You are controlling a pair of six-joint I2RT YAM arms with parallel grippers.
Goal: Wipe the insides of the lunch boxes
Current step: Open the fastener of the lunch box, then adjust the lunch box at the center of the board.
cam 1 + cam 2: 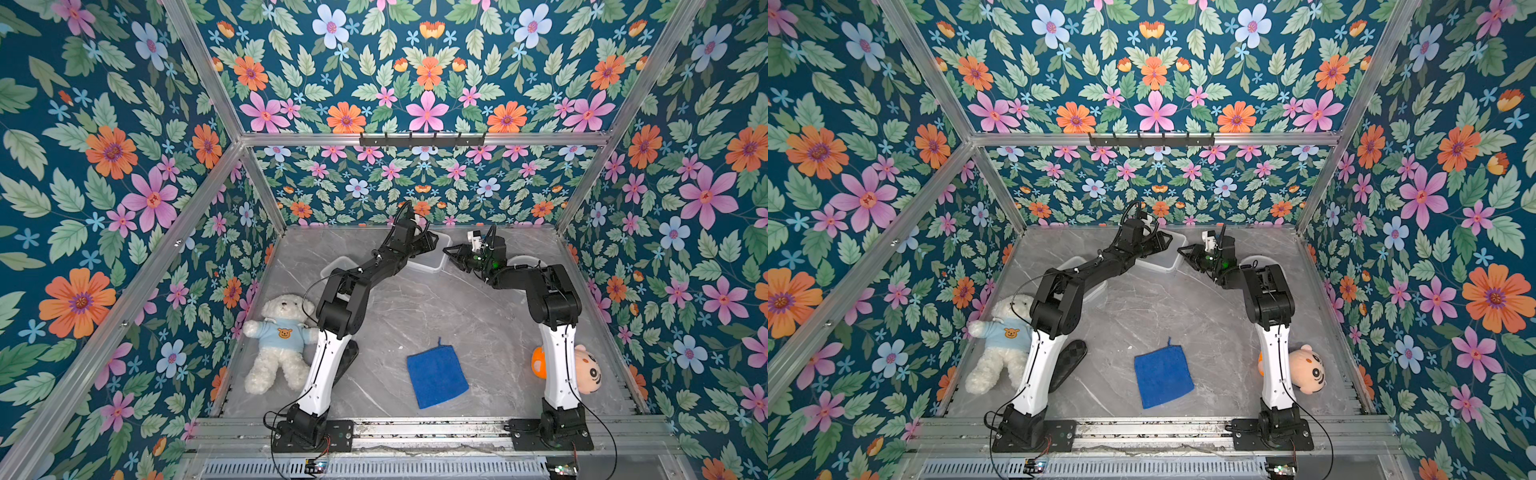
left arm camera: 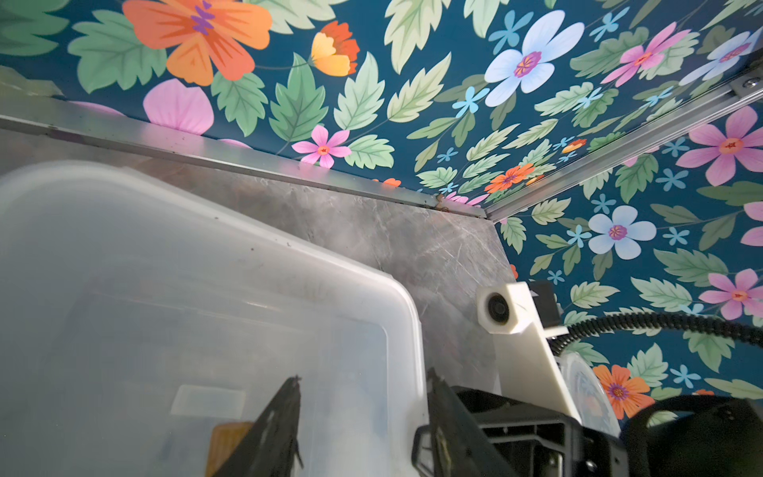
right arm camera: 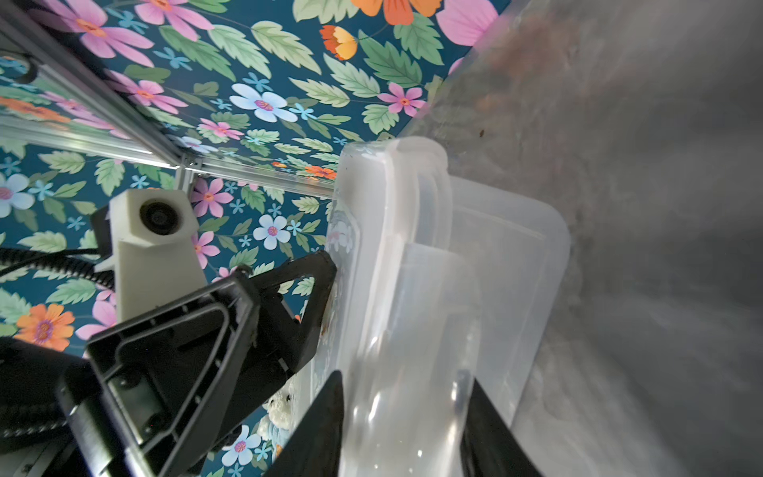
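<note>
From where I sat, the wiping proper had not begun, as I judged it: the blue cloth (image 1: 436, 374) lay flat near the front of the counter (image 1: 415, 307), in neither claw and well apart from the boxes, so all three insides were left to do. Both arms were at the rectangular lunch box (image 1: 433, 262), which stood at the back of the counter, near the middle. The left claw (image 2: 362, 378) stood open astride its edge, one finger over the box and one outside the wall. The right claw (image 3: 406, 378) had a finger on either side of the box's clear end, and I could not tell whether they pinched it, nor whether a lid was on. I counted three lunch boxes: that one, the square lunch box (image 1: 338, 264) half hidden under the left arm, and what looked like the round lunch box (image 1: 524, 261) behind the right arm. There was one cloth, one teddy bear (image 1: 278, 336), one peach-faced plush doll (image 1: 588, 370) with one orange toy (image 1: 538, 361) beside it, and one dark oblong object (image 1: 1069, 361).
</note>
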